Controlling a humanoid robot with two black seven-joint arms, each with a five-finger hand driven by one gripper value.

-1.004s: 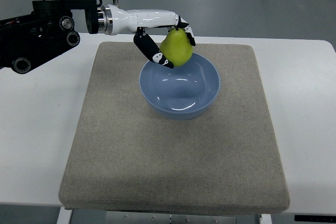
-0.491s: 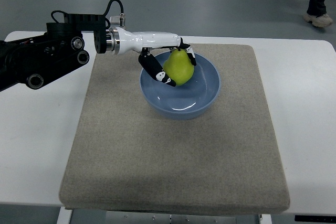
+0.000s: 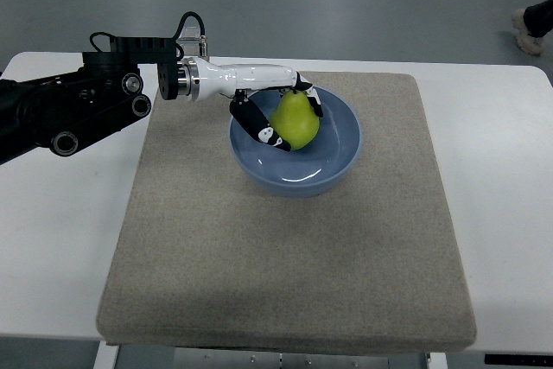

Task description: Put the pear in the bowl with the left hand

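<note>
A yellow-green pear is held upright inside the back-left part of the light blue bowl. My left hand, white with black fingers, comes in from the left and is shut on the pear, thumb in front and fingers behind it. The pear's underside is low in the bowl; I cannot tell whether it touches the bottom. The right arm does not show.
The bowl stands on a beige mat that covers most of the white table. A person's shoe shows on the floor at the far right edge.
My left hand has carried the pear from above the bowl's back rim forward and down into the bowl. The arm moved slightly right and lower.
</note>
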